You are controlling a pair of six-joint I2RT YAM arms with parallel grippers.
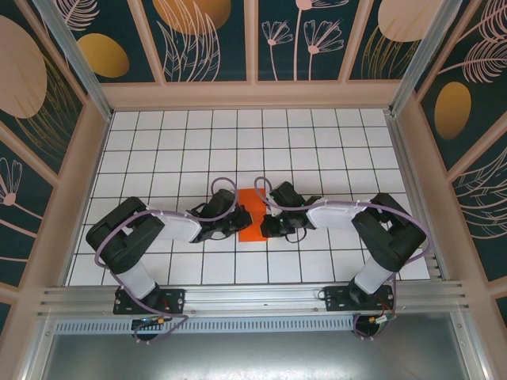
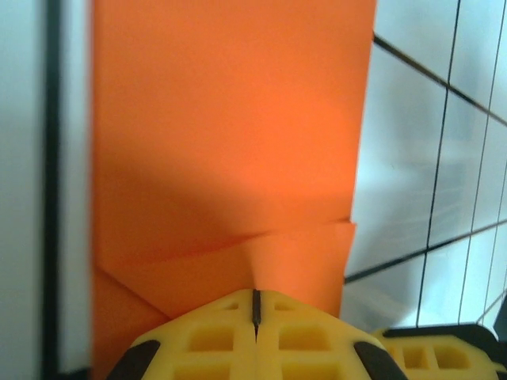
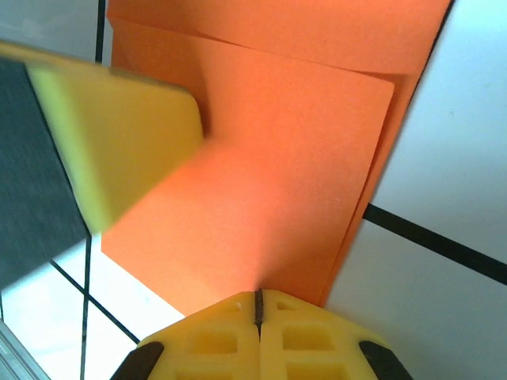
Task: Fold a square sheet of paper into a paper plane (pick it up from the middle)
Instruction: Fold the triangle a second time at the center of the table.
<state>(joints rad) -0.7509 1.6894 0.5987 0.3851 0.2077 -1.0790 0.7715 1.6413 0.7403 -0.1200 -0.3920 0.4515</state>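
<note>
White tiles ruled with dark grid lines covered the table (image 1: 158, 150), and an aluminium rail (image 1: 253, 297) ran along its near edge. The left arm (image 1: 135, 237) was bolted to the rail at 7 o'clock of the top view and the right arm (image 1: 384, 229) at 5 o'clock. Both arms bent inward toward the middle of the table.

The sheet of paper (image 1: 252, 228) lay flat there, bright orange-red, partly folded and taller than it was wide. The left gripper (image 2: 255, 305) stood at the paper's 9 o'clock and the right gripper (image 3: 258, 305) at its 3 o'clock, the two facing each other across it.

Each gripper's yellow jaws were closed, with a thin dark seam between the fingers, and each pair of tips rested on the paper. Whether either seam pinched any paper could not be told. By the left tips a folded flap crossed the sheet with slanting creases. The right wrist view showed two stacked layers with offset edges, and a blurred yellow finger (image 3: 119, 150) overlapping the sheet at 10 o'clock.

Bare tiles lay beyond the paper toward 12 o'clock. Dark teal wall panels (image 1: 206, 39) with pale flowers and gold ovals closed the far side.
</note>
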